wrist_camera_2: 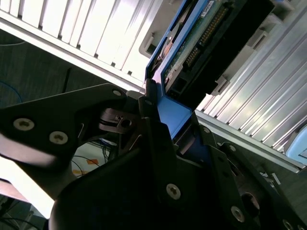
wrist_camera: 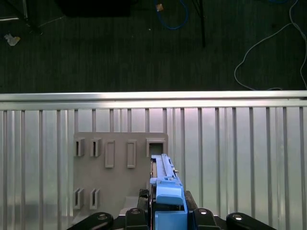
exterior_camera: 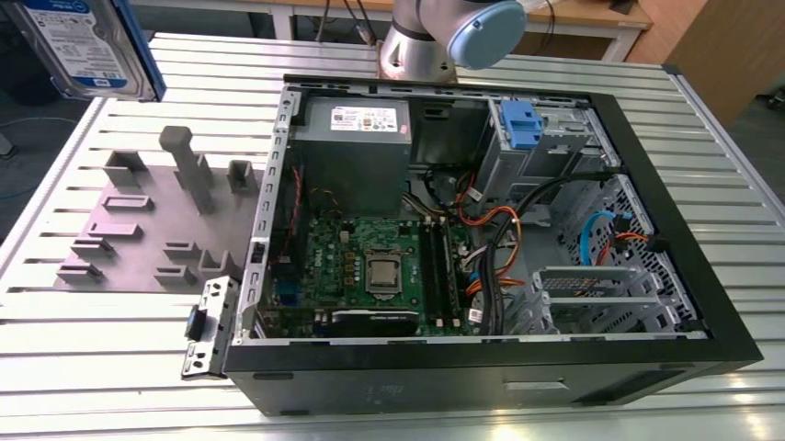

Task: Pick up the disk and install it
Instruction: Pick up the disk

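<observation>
The disk (exterior_camera: pixel 88 44), silver with a white-and-blue label and a bright blue bracket, hangs in the air at the exterior view's upper left, above the table's far corner. In the second wrist view my gripper (wrist_camera_2: pixel 173 115) is shut on the disk (wrist_camera_2: pixel 204 40), its black fingers (wrist_camera_2: pixel 149 103) clamping the blue bracket. In the first wrist view the disk (wrist_camera: pixel 164 175) shows edge-on, rising from the gripper (wrist_camera: pixel 168 213) above a grey fixture plate (wrist_camera: pixel 120 172).
An open black computer case (exterior_camera: pixel 687 303) lies on the slatted metal table (exterior_camera: pixel 98 358), holding a motherboard (exterior_camera: pixel 374 266), a grey power-supply box (exterior_camera: pixel 353 129) and a drive cage with a blue bracket (exterior_camera: pixel 521 124). The grey fixture plate (exterior_camera: pixel 153 225) lies left of it. The arm's base (exterior_camera: pixel 424 41) stands behind.
</observation>
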Motion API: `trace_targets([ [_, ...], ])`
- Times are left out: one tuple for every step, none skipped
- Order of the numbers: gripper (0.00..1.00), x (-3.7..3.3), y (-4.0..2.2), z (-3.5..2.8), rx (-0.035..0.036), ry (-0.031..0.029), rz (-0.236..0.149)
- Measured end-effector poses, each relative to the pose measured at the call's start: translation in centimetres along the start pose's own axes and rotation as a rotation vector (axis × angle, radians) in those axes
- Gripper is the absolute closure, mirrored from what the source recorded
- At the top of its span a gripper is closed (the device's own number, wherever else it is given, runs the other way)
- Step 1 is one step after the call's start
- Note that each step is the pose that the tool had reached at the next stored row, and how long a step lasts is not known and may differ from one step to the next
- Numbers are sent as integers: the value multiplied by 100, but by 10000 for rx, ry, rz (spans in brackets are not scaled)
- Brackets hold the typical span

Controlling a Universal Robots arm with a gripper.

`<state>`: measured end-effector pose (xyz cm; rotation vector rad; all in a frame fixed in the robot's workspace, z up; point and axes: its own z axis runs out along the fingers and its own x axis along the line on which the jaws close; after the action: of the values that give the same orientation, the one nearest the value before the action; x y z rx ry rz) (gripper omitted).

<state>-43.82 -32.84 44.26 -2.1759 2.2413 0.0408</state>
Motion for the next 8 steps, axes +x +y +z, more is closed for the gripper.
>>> trace_targets([
  [64,0,0,0,0,0,0],
  [64,0,0,-3,0,0,0],
  [64,0,0,-6,-1,0,0],
  [64,0,0,-6,0,0,0],
  [64,0,0,-6,0,0,0],
  [64,0,0,-9,-1,1,0],
  [64,0,0,-13,-3,1,0],
  [64,-1,0,-18,-1,1,0],
])
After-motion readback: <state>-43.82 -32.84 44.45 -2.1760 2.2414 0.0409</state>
